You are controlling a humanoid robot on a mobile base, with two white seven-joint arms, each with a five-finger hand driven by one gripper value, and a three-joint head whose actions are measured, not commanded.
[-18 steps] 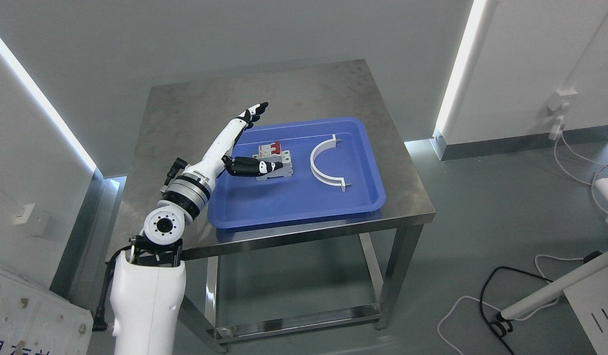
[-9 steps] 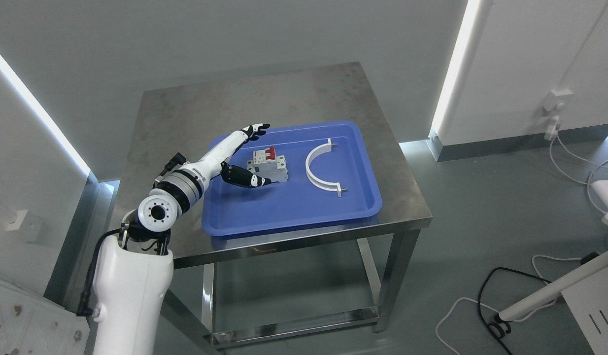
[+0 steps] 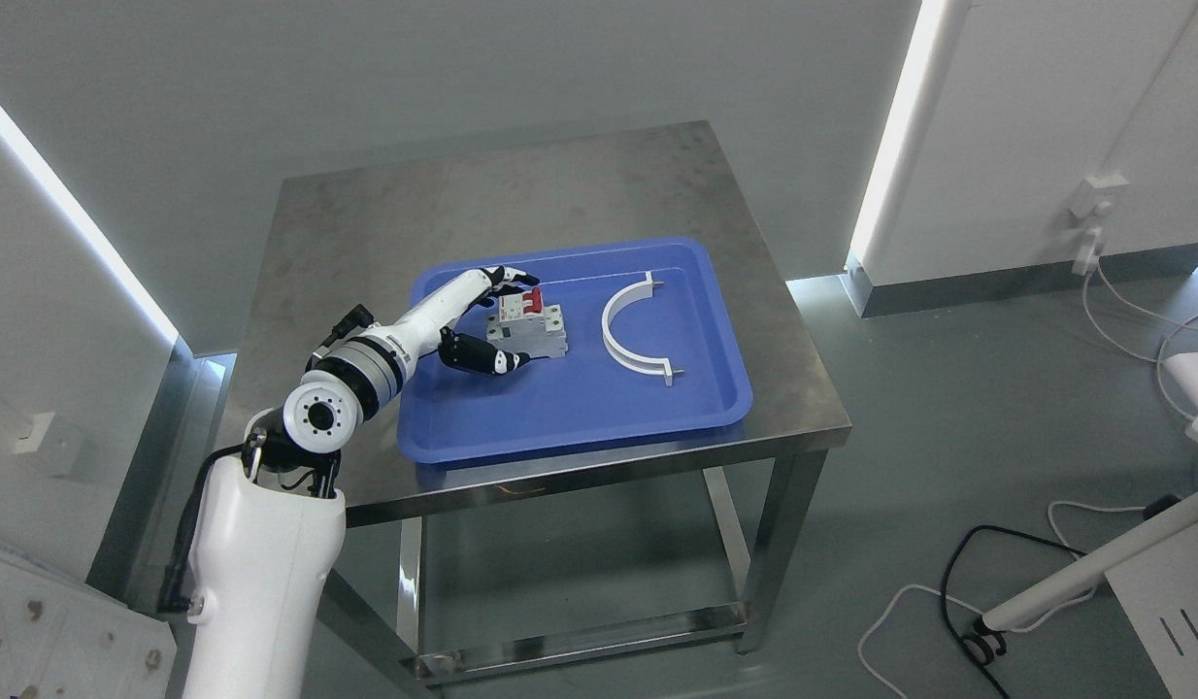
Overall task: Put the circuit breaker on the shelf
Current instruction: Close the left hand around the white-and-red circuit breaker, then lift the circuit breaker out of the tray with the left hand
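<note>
Blue plastic tray [image 3: 580, 417] sits on a brushed stainless steel table [image 3: 385, 214], and the grey-white boxy circuit breaker with red toggle switches [image 3: 527, 327] stands in the tray's rear-left part. The white-and-black left hand [image 3: 486, 323] comes in from the lower left, fingers spread wide around the breaker's left end, upper fingers by its top edge, thumb low along its front; contact cannot be confirmed, no firm grasp yet. Breaker lies immediately right of the palm, its long axis roughly left-right across the tray, red switches toward the far side. A white curved plastic bracket [image 3: 626, 332] lies well apart to the right. Right hand out of view. Print on the breaker is too small to read; no shelf visible.
</note>
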